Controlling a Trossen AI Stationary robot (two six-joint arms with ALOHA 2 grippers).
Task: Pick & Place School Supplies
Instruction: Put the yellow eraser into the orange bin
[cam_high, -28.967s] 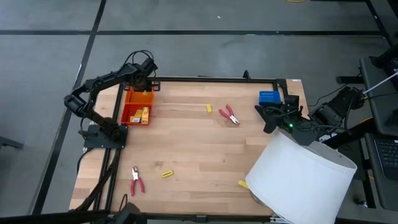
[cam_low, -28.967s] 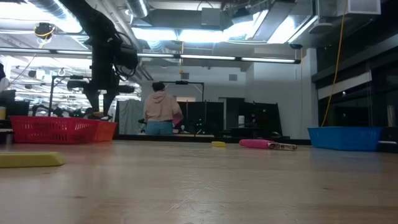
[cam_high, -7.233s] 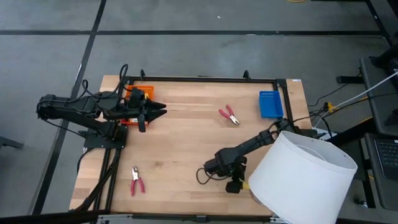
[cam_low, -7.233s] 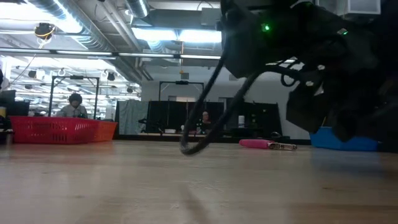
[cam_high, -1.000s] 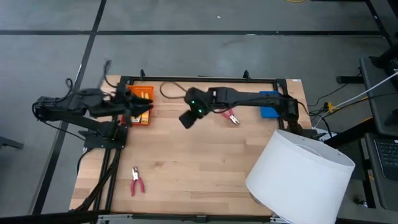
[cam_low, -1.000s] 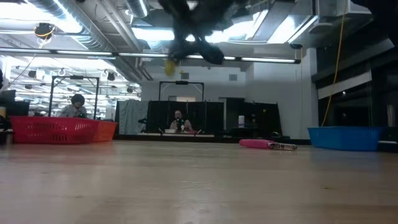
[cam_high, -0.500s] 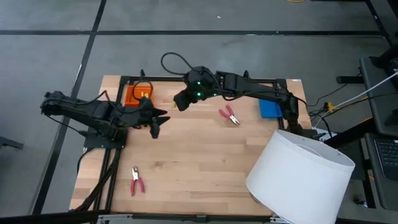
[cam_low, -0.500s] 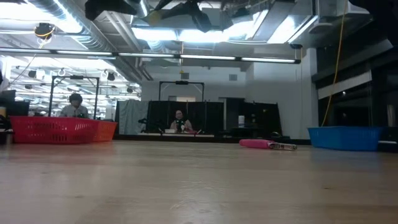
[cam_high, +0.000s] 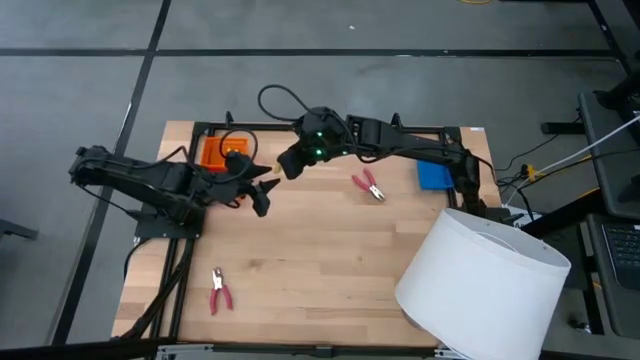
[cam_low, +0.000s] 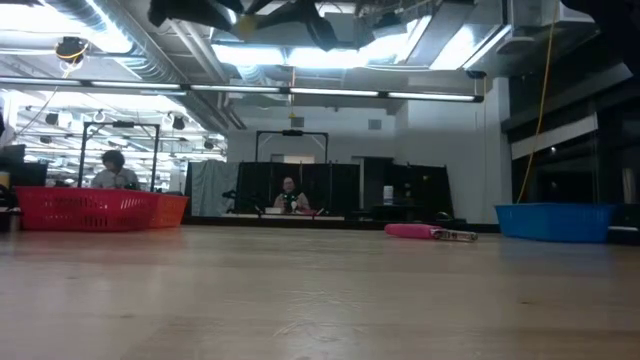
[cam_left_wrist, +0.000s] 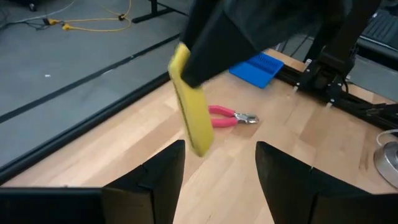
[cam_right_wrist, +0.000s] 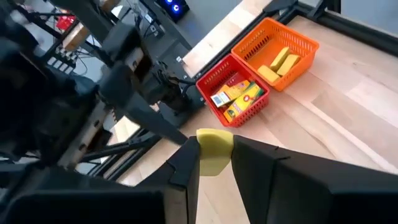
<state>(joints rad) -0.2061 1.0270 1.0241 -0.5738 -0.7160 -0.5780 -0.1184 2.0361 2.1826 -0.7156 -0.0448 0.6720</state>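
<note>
Block (cam_right_wrist: 215, 151): one yellow block, held in the air above the table (cam_high: 330, 250), clamped in the right pincer (cam_high: 276, 171); also seen from the left wrist (cam_left_wrist: 190, 116).
Right pincer: closed on the block, near the orange tray (cam_high: 216, 152) end of the table, just beside the left pincer (cam_high: 261, 197).
Left pincer: fingers apart and empty, pointed at the held block; it looks like a hand-over or a wait, I cannot tell which.
Trays on the left: an orange tray holding three yellow blocks (cam_right_wrist: 278, 65), and next to it a red tray (cam_right_wrist: 232, 88) with the packs (cam_right_wrist: 235, 97); exact pack count unclear.
Blue tray (cam_high: 434, 174): on the right side; contents not visible.
Pliers: two, both loose on the table, one (cam_high: 369, 185) near the blue tray, one (cam_high: 219, 290) at the near left corner.
Done, by my reading: three blocks and the packs are already binned.
Left to do: drop the held block, then collect both pliers.
Loose blocks on the table: none visible.
White cylinder (cam_high: 485, 285): stands over the right corner, hiding some table.
</note>
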